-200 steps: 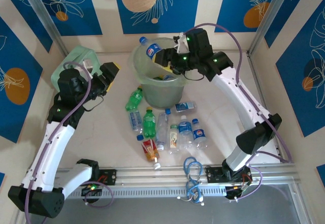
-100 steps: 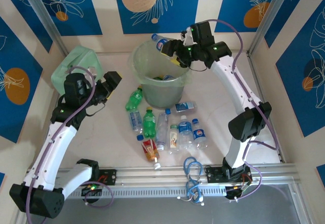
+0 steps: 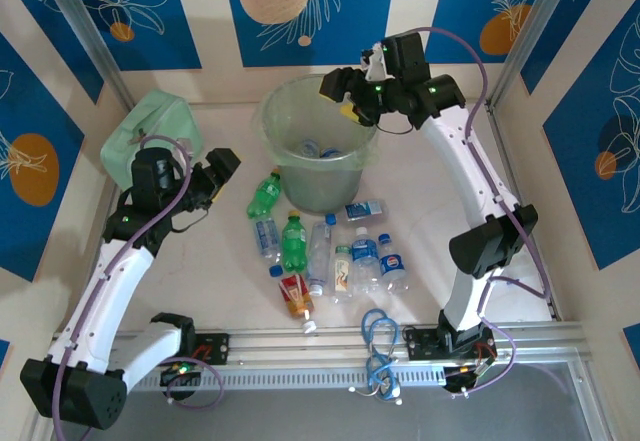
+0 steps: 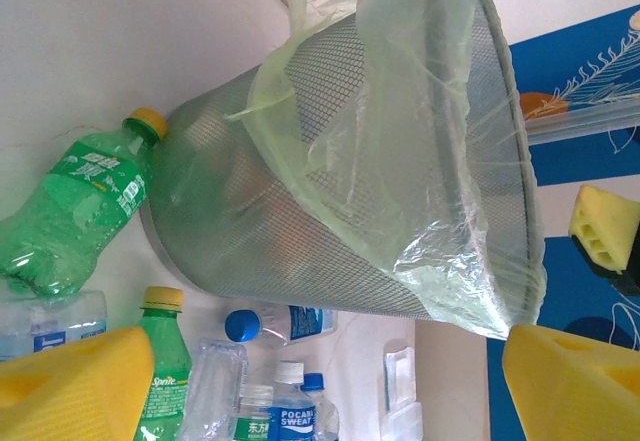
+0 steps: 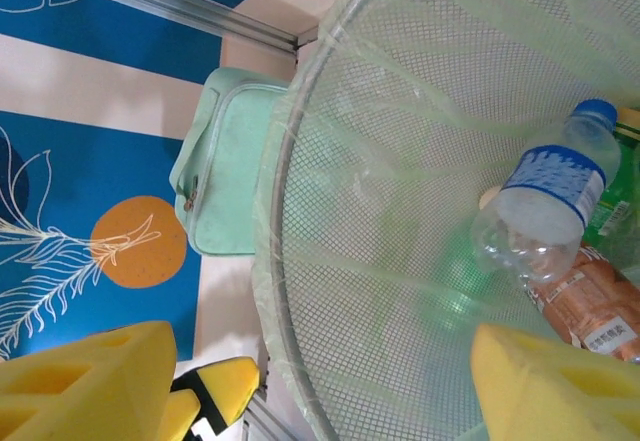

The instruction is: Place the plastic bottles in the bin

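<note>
- From above, upper centre: right gripper (image 3: 345, 99) over the far right rim of the bin (image 3: 272, 121), spread wide, carrying nothing.
- Same view, left of centre: left gripper (image 3: 222, 166) high beside the bin, aimed toward the green bottle (image 3: 265, 194) lying at the bin's foot; looks spread and empty.
- Same view, lower centre: loose bottles (image 3: 360, 261) clustered in front of the bin, a red-label bottle (image 3: 293, 291) nearest the bottom edge; mint case (image 3: 150, 126) at upper left, well apart.
- Left wrist view: left gripper (image 4: 320, 391) with yellow fingers (image 4: 70, 386) in both bottom corners, wide apart, nothing between. Mesh wall of the bin (image 4: 300, 231) across the centre, liner (image 4: 440, 161) draped over its rim. Green bottle (image 4: 80, 201) at the left edge, yellow cap touching the wall; Sprite bottle (image 4: 165, 381) at bottom left.
- Right wrist view: looks down into the bin (image 5: 275, 261); right gripper (image 5: 320, 391) wide and empty. Inside, at right: clear blue-capped bottle (image 5: 545, 201) lying on a pinkish-label bottle (image 5: 590, 311).
- Step in hand, as a judgement: between one bottle and the next, a few in, most outside.
- Next move, likely: keep the left gripper where it is; lift the right arm clear of the liner before swinging back to the cluster.
</note>
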`<act>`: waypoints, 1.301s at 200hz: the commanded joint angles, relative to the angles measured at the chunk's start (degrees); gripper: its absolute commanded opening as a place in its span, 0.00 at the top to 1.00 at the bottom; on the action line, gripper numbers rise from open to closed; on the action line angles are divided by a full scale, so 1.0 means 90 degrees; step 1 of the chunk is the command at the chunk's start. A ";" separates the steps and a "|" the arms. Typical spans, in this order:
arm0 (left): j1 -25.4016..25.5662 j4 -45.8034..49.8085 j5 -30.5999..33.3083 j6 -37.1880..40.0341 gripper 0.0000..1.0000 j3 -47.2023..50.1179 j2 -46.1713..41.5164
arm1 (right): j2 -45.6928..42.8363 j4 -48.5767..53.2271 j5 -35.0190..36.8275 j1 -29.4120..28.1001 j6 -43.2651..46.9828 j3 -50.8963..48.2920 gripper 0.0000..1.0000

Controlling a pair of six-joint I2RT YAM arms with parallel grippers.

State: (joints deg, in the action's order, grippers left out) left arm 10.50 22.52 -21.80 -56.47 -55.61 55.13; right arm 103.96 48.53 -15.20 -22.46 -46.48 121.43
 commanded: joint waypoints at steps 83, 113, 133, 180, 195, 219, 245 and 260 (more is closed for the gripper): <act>-0.0056 0.0244 0.0130 0.0115 0.13 0.0050 0.0151 | -0.3283 0.0569 0.1481 0.0208 0.0555 -0.3703 0.22; -0.0064 0.0242 0.0118 0.0112 0.13 0.0027 0.0173 | -0.3909 0.1075 0.1739 0.0230 0.0574 -0.5087 0.22; -0.0055 0.0242 0.0151 0.0102 0.14 0.0027 0.0178 | -0.4171 0.1335 0.1989 0.0235 0.0465 -0.5905 0.21; -0.0061 0.0222 0.0147 0.0065 0.14 0.0033 0.0205 | -0.4025 0.1406 0.2048 0.0201 0.0235 -0.7106 0.21; -0.0056 0.0247 0.0164 0.0083 0.15 0.0055 0.0183 | -0.3838 0.1339 0.2005 0.0192 0.0213 -0.7289 0.21; -0.0058 0.0242 0.0167 0.0078 0.15 0.0114 0.0164 | -0.3398 0.1266 0.1914 0.0114 0.0196 -0.7428 0.22; -0.0054 0.0242 0.0167 0.0069 0.15 0.0169 0.0125 | -0.3218 0.1178 0.1925 0.0074 0.0155 -0.7531 0.23; -0.0060 0.0268 0.0179 0.0073 0.15 0.0202 0.0107 | -0.3195 0.1113 0.1933 0.0083 0.0160 -0.7602 0.22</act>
State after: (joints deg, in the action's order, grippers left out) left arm 10.50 23.70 -20.91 -56.49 -54.70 56.80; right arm 75.26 58.94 2.63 -21.41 -43.97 54.02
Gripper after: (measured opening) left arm 0.854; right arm 0.774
